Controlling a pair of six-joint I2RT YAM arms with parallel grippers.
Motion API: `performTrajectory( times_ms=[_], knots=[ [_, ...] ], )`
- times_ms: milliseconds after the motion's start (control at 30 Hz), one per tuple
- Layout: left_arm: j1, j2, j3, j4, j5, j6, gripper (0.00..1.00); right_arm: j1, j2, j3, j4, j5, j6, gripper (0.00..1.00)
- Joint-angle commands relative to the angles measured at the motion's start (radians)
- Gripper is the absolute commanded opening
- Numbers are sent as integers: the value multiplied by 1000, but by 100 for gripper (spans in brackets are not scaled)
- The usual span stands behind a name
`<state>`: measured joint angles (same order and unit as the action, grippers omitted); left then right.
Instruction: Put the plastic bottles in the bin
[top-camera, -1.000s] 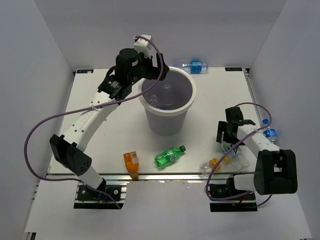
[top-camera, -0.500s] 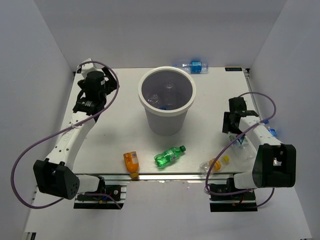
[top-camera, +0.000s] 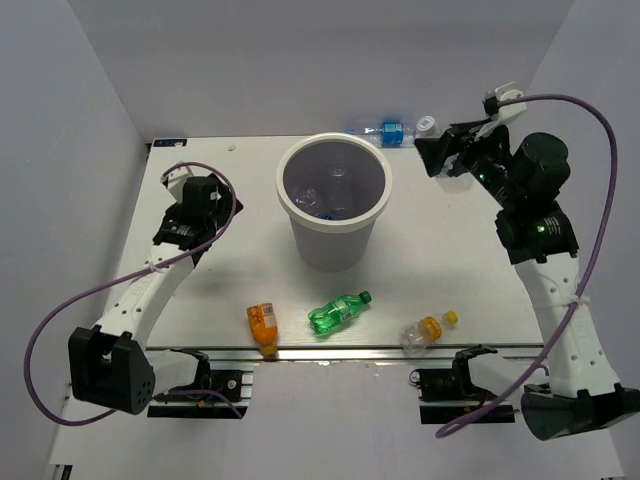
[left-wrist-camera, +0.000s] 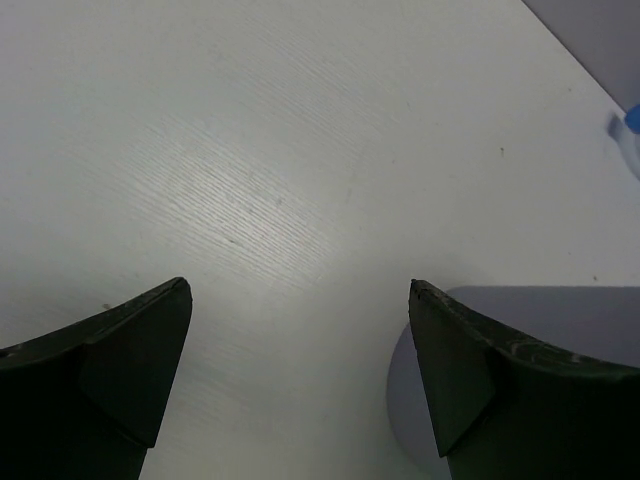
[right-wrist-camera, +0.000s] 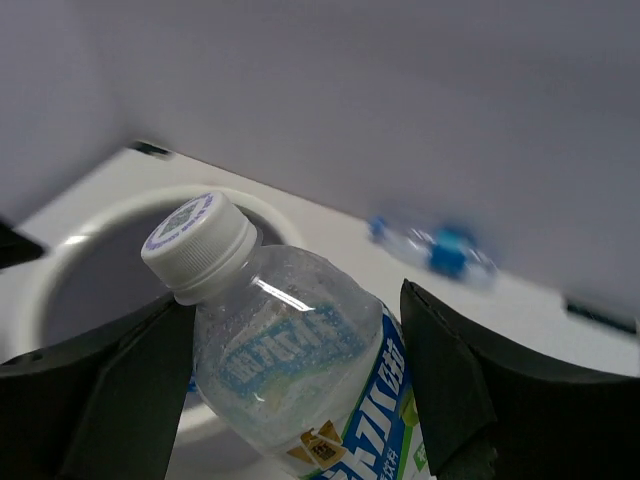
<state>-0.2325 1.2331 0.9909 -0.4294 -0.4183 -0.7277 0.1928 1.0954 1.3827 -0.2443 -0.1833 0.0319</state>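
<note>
The white desk (top-camera: 250, 260) carries fewer bottles at its right edge than a second ago, and that is the news. The bin (top-camera: 330, 248) stands mid-desk with a few bottles already lying in its grey bottom. The right gripper (top-camera: 440, 152), which was down low at the near right, has swung up to the back right of the bin and is clamped on a clear blue-labelled bottle (right-wrist-camera: 290, 360), white cap pointing towards the rim; a drop looks close. The left gripper (left-wrist-camera: 300, 300) has pulled back from the bin and hangs over bare desk at the left, jaws spread wide and empty. The green bottle (top-camera: 337, 312), orange bottle (top-camera: 262, 325), orange-capped clear bottle (top-camera: 425, 330) and the blue-labelled bottle by the back wall (top-camera: 385, 132) remain out.
</note>
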Motion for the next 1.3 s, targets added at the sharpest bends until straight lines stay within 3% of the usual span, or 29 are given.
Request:
performTrajectory(
  times_ms=[0, 33, 167, 367, 400, 500, 667, 867, 967, 1133, 1267],
  knots=[
    [-4, -92, -55, 3, 117, -38, 98, 89, 17, 18, 271, -338, -23, 13],
    [-5, -106, -70, -3, 130, -54, 98, 149, 26, 13, 348, -356, -15, 13],
    [-8, -178, -132, -103, 203, -41, 98, 263, 139, 50, 367, -441, -70, 25],
    [-14, -268, -208, -296, 459, 186, 98, 335, 262, 53, 367, -458, -138, 45],
    [-16, -277, -218, -317, 501, 217, 98, 339, 271, 58, 366, -467, -139, 59],
    [-19, -302, -262, -362, 582, 235, 98, 353, 293, 73, 332, -481, -147, 89],
    [-50, -310, -354, -321, 701, 202, 98, 353, 255, 56, 270, -348, -130, 89],
    [-246, -218, -353, -301, 501, 94, 98, 352, 130, 1, 246, -82, -8, 89],
    [-274, -184, -365, -293, 432, 51, 98, 352, 34, -75, 253, 5, 46, 89],
    [-304, -150, -396, -252, 398, 8, 98, 352, -120, -198, 172, 289, 118, 89],
    [-327, -126, -399, -217, 412, -4, 75, 352, -265, -422, 168, 404, 233, 89]
  ],
)
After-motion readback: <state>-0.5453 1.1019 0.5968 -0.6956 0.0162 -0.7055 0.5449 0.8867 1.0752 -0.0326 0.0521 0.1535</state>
